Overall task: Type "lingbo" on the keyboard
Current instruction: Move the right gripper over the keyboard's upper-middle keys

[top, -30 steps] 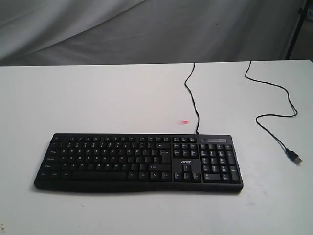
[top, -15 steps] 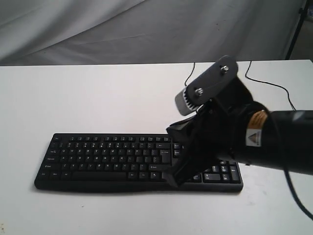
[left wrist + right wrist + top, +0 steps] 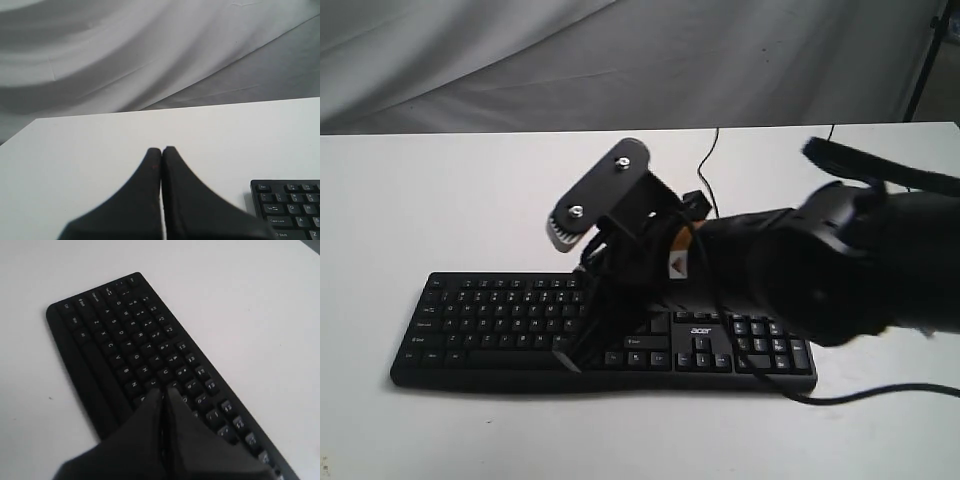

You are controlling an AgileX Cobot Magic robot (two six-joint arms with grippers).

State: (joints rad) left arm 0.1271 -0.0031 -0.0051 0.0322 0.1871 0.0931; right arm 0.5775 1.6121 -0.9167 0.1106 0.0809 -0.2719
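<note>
Right gripper (image 3: 570,358) moved toward left edge of table (image 3: 440,200), over keyboard (image 3: 480,320) — clenched shut, empty | risk: neighbouring key struck by broad tip — mistype

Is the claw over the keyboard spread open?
No, the right gripper is closed to a single tip above the letter keys of the keyboard.

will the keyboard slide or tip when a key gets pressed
Probably won't move: the keyboard lies wide and flat on the table, so tipping seems unlikely. It looks rigid, unlikely to flex. An angled push from the right end effector might slide it.
</note>
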